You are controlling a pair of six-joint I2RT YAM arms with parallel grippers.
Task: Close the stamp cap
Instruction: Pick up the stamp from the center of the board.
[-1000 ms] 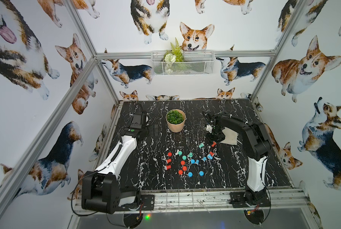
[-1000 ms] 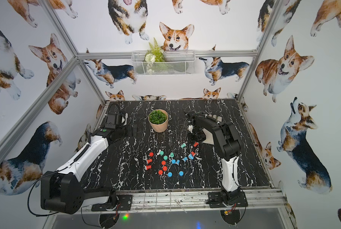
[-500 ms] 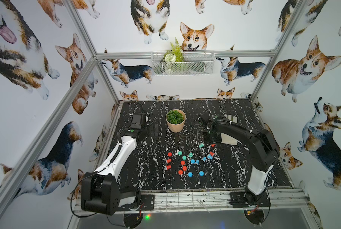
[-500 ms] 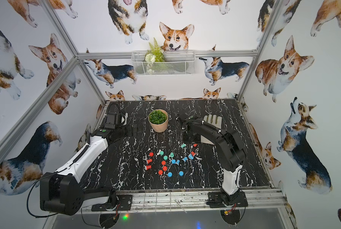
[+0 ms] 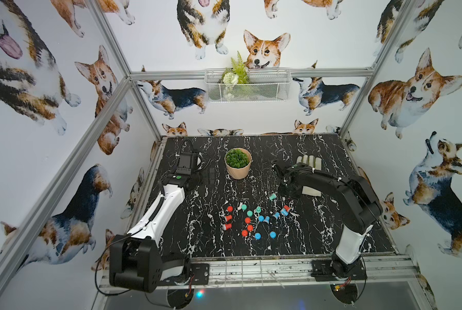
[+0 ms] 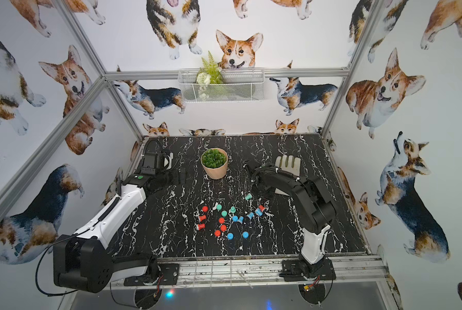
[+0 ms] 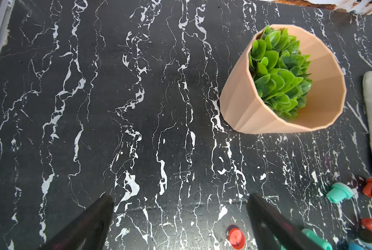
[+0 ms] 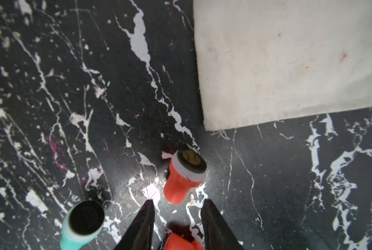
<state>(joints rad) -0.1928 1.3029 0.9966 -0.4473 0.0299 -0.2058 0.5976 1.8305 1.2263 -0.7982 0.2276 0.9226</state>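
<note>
While the left end effector (image 7: 179,195) gapes wide, the right end effector (image 8: 177,200) brackets a red stamp piece (image 8: 180,241); grip unclear.

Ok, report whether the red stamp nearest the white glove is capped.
Uncapped: the red stamp shows its dark printing face bare inside a white ring, with no cap over it.

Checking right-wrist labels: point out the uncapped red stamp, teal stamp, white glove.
uncapped red stamp (image 8: 177,184): right wrist view, barrel.
teal stamp (image 8: 75,240): right wrist view, barrel.
white glove (image 8: 288,65): right wrist view, cuff.
</note>
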